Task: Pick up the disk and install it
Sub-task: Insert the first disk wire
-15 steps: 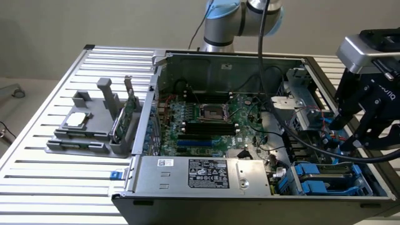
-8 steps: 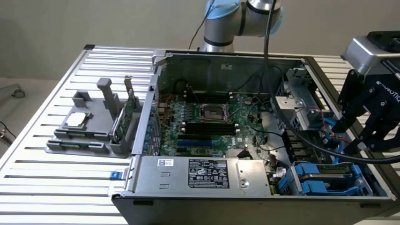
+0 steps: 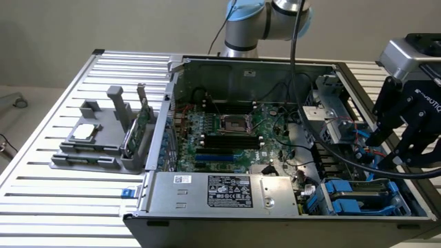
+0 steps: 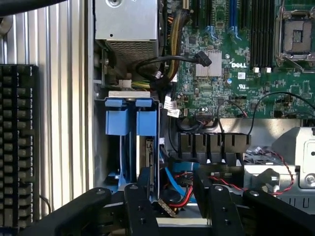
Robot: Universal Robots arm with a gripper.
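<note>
Since the gripper point(image 3: 394, 150) point(image 4: 177, 216) hangs w/ its fingers spread wide and nothing btwn them, it holds nothing. Directly under the fingers run red and blue cables point(image 4: 183, 189). Below the gripper, nearer one finger than the other, sits the disk point(image 3: 362, 199) point(image 4: 118, 123). It's in its blue carrier in the drive bay at a corner of the computer case point(image 3: 227, 230), apart from the gripper. Farther out lies the motherboard point(image 4: 246, 64). Judgement: the disk looks seated, so the install step seems at or near its end, tho full latching can't be told. Any next move calls for a path clear of those cables, w/o snagging.
</note>
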